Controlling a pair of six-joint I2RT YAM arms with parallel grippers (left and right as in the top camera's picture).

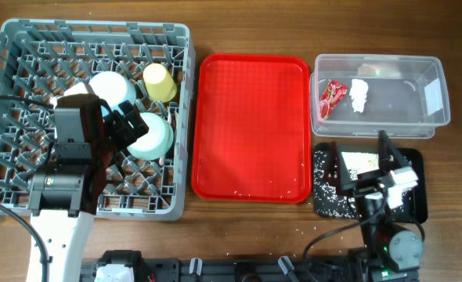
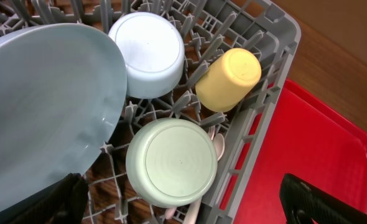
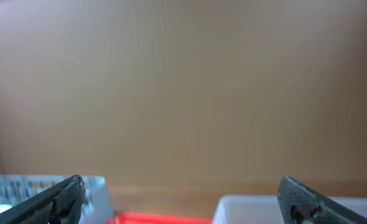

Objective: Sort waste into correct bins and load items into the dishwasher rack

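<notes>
The grey dishwasher rack (image 1: 12,47) holds a yellow cup (image 1: 159,81), a small light blue bowl (image 1: 113,88) and an upturned pale green bowl (image 1: 151,135). My left gripper (image 1: 131,124) hangs open over the rack with nothing held. In the left wrist view, the light blue plate (image 2: 46,106) leans at the left, next to the small bowl (image 2: 149,53), the cup (image 2: 229,78) and the green bowl (image 2: 171,163). Cream cutlery (image 2: 217,146) pokes out beside it. The clear tub (image 1: 419,86) holds the red wrapper (image 1: 333,95) and the tissue (image 1: 359,95). Rice scraps (image 1: 325,184) lie in the black tray (image 1: 415,200) under my open right gripper (image 1: 362,160).
The flat red serving tray (image 1: 252,125) lies between the rack and the bins, with a few crumbs near its front edge. The right wrist view faces a brown wall, with the rack corner (image 3: 99,186), red tray edge (image 3: 158,219) and tub rim (image 3: 258,205) low in frame.
</notes>
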